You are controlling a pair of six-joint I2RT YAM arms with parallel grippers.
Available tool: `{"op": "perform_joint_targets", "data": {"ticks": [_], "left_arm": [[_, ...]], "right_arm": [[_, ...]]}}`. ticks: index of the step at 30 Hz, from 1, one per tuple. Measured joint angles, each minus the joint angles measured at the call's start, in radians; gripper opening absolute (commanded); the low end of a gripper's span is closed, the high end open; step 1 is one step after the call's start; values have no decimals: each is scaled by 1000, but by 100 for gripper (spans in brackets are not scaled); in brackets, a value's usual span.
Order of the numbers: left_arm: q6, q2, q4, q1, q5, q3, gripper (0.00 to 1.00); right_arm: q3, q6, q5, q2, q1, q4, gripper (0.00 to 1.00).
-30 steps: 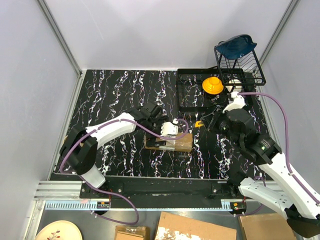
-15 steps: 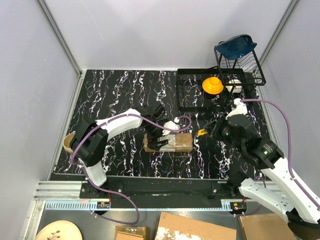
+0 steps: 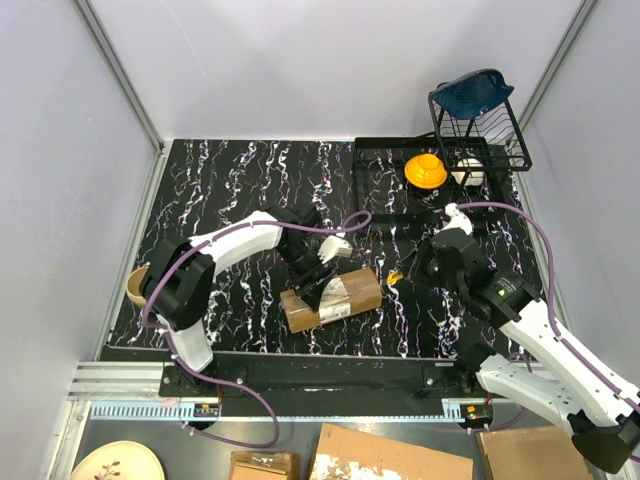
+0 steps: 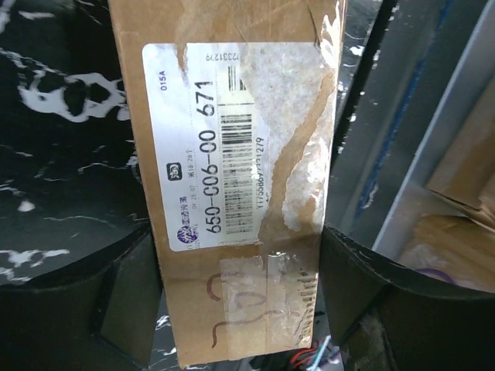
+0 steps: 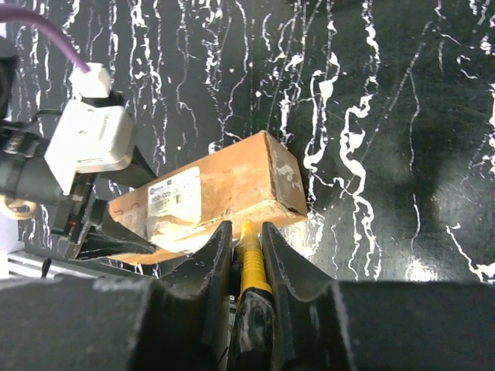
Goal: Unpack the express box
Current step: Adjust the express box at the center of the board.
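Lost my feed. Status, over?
Left gripper clamped on box end. Right gripper holding knife, aimed at box. Box taped, unopened. Nothing between them.

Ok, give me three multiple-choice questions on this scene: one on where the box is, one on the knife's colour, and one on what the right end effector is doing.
1. Where is the box?
A. in the wire rack
B. on the table
C. on the floor

2. What colour is the knife?
A. yellow and black
B. red
C. white

3. The right end effector is:
A. open and empty
B. shut on the box
C. shut on the knife

Answers:
1 B: the overhead view shows it on the black marbled top.
2 A: the right wrist view shows a yellow front and a black body.
3 C: its fingers press the knife from both sides, and the box lies just ahead of them.
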Motion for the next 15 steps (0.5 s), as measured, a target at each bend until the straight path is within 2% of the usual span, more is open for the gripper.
{"op": "perform_joint_targets", "data": {"ticks": [5,9,15], "left_arm": [[-3,68,-72,12,97,14,66],[55,169,-173,31,192,67,70],[174,220,-275,51,200,141,76]], "right_arm": [[-3,-56,-48,-2,-5,64,0],[16,-143,-100,16,-6,105,0],[101,-262,-129,69,-6,142,0]]}}
